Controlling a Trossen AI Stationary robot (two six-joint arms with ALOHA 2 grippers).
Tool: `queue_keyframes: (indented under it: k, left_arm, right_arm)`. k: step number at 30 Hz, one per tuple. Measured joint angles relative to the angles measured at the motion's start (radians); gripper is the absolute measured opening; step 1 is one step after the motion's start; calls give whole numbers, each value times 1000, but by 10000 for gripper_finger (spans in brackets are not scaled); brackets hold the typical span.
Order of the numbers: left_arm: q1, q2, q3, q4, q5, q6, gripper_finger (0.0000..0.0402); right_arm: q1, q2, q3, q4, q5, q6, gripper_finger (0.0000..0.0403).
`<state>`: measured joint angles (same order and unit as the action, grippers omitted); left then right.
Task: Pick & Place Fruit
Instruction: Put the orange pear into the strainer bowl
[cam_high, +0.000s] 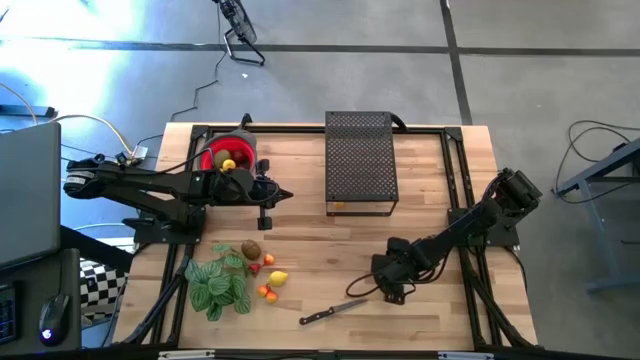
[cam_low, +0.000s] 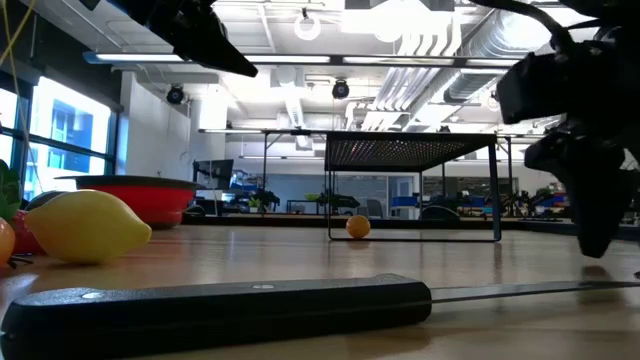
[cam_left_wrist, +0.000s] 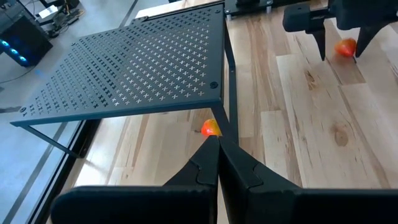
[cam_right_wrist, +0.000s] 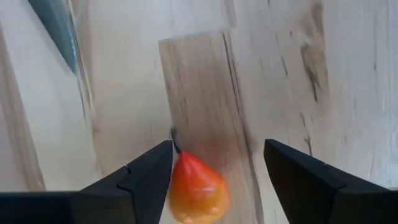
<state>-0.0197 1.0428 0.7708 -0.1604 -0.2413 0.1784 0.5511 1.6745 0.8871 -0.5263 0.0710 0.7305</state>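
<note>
Right wrist view: right gripper (cam_right_wrist: 216, 180) spread wide over a small orange fruit (cam_right_wrist: 194, 188) on the table (cam_right_wrist: 298, 74), fruit off-centre against one finger, so closing may nudge it rolling away; left gripper (cam_left_wrist: 217, 158) pressed together, empty.

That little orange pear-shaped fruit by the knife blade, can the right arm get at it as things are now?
Probably yes. The right gripper has its jaws open right over the orange pear-shaped fruit, which lies on bare wood just inside one jaw. The knife lies off to the side, clear of them.
</note>
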Motion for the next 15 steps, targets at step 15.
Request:
queue_keyframes:
  k: [15]
  left_arm:
    - [0,0,0,-16,0,0,1]
  right_arm:
    - [13,0,0,-43,-74,-28,244]
